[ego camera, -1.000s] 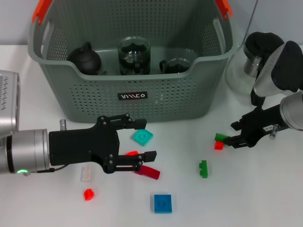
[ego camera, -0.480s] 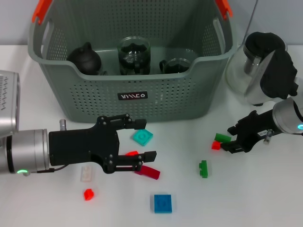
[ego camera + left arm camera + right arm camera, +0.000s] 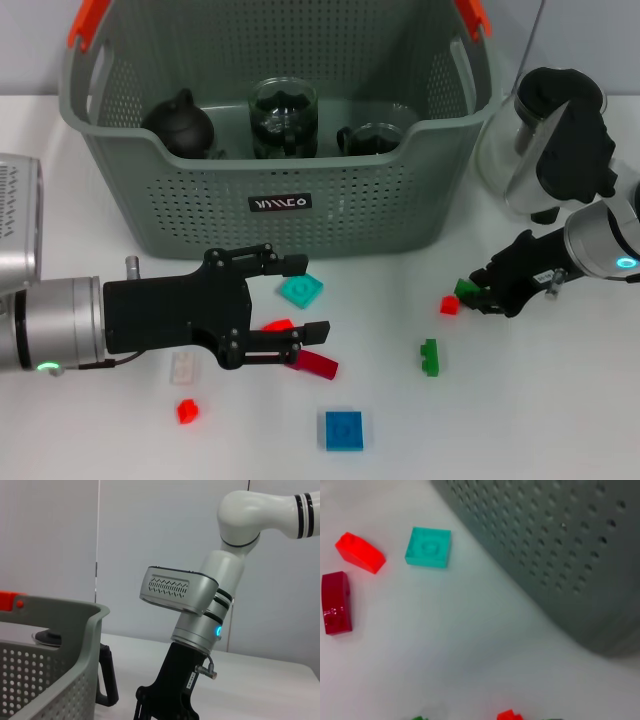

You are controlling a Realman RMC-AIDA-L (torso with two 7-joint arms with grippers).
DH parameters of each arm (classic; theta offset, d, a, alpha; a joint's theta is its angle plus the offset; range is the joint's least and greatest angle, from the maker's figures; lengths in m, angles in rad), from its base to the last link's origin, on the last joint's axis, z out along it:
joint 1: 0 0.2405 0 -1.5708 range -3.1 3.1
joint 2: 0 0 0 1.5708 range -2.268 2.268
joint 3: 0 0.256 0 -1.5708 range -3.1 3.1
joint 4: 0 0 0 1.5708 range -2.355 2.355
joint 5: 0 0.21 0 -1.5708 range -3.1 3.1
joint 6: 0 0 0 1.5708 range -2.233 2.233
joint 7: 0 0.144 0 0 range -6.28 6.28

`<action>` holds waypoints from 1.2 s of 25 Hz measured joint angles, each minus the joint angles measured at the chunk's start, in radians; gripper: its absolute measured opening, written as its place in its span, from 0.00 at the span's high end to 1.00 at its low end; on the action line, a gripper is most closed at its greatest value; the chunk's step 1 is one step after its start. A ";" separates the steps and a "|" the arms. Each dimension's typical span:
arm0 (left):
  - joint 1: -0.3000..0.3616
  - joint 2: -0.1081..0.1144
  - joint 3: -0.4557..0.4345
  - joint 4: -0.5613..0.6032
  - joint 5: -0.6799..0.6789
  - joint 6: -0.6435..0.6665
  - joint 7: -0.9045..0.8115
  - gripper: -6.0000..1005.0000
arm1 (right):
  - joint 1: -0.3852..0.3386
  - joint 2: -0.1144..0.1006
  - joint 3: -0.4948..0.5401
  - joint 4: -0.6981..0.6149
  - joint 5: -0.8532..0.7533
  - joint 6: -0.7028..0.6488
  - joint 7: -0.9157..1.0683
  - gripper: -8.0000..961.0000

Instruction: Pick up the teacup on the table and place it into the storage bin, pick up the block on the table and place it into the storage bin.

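The grey-green storage bin [image 3: 300, 215] stands at the back with a black teapot [image 3: 180, 125] and two glass teacups [image 3: 283, 118] inside. My left gripper [image 3: 303, 296] is open and well up over the table, with a teal block [image 3: 300, 290] between its fingers and a red block [image 3: 278, 325] by the lower finger. My right gripper [image 3: 483, 293] is down at a green block [image 3: 466, 289], and a small red block [image 3: 449, 304] lies just beside it. The right wrist view shows the teal block [image 3: 428, 547] and the bin wall [image 3: 560, 545].
A glass pot with a black lid [image 3: 540, 135] stands right of the bin, behind my right arm. Loose blocks lie in front: dark red [image 3: 315, 365], green [image 3: 429, 357], blue [image 3: 343, 430], small red [image 3: 186, 410], and a clear one [image 3: 184, 367].
My right gripper has moved left and down onto the green block. The small red block beside it has shifted a little left. The left arm has not moved.
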State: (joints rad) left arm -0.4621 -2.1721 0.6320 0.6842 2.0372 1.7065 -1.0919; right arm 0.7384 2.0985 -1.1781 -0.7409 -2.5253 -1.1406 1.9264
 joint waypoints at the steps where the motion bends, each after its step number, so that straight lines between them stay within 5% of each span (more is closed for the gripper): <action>1: 0.000 0.000 0.000 0.000 0.000 0.000 0.000 0.24 | 0.002 0.000 0.000 0.000 0.000 -0.002 0.000 0.55; 9: -0.001 0.000 0.000 0.000 0.000 -0.002 -0.002 0.24 | -0.002 0.000 0.009 -0.023 0.001 -0.027 0.000 0.82; 12: 0.000 0.001 -0.006 0.001 0.000 -0.002 -0.003 0.24 | -0.027 -0.002 0.040 -0.091 0.002 -0.102 0.000 0.82; 21: 0.002 0.002 -0.023 0.002 0.000 -0.002 -0.005 0.25 | -0.093 -0.006 0.247 -0.441 0.128 -0.709 0.014 0.82; 25: 0.002 0.002 -0.037 0.002 0.000 -0.002 -0.005 0.25 | -0.058 -0.020 0.294 -0.567 0.371 -0.851 0.134 0.82; 30: -0.003 0.004 -0.052 0.005 0.000 -0.002 -0.005 0.25 | 0.107 -0.069 0.294 -0.487 0.515 -0.677 0.211 0.82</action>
State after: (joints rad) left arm -0.4651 -2.1677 0.5804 0.6895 2.0370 1.7047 -1.0968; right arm 0.8451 2.0300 -0.8837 -1.2276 -2.0103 -1.8176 2.1376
